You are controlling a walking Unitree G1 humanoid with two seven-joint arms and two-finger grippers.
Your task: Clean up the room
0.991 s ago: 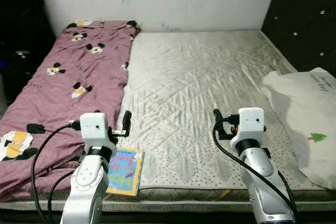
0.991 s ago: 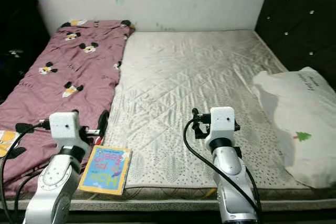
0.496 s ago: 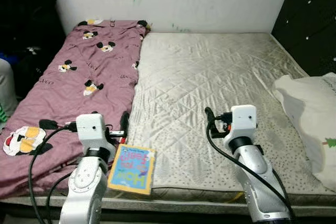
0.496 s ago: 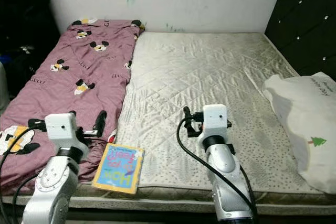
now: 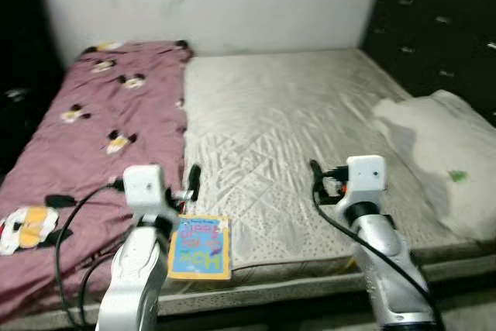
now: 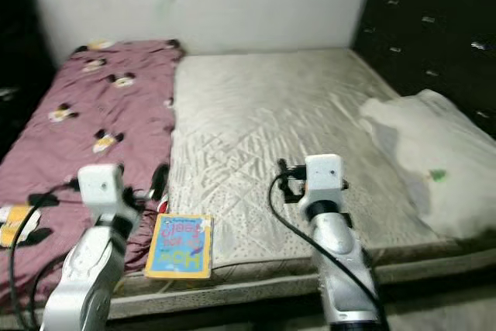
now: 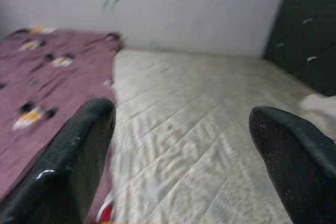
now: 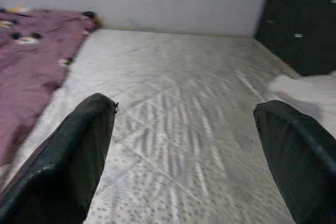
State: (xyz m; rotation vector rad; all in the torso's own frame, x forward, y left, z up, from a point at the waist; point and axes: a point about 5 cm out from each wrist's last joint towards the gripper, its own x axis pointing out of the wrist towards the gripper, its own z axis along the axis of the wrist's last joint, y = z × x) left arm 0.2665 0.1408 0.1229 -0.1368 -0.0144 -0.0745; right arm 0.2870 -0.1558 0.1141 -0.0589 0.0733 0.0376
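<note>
Both arms raised over the near edge of the bed, with views blurred, likely from walking. Left claw spread wide and empty; right claw likewise wide apart, holding nothing. Colourful book flat at the mattress's near edge, just beside the purple blanket, close under the left arm. White pillow well apart on the right side. Main risk: a flat, thin book offering no edge to pinch, so likely to slide off the bed if nudged. Also possible: snagging blanket fabric along with the cover, or misjudging reach through the blur.
</note>
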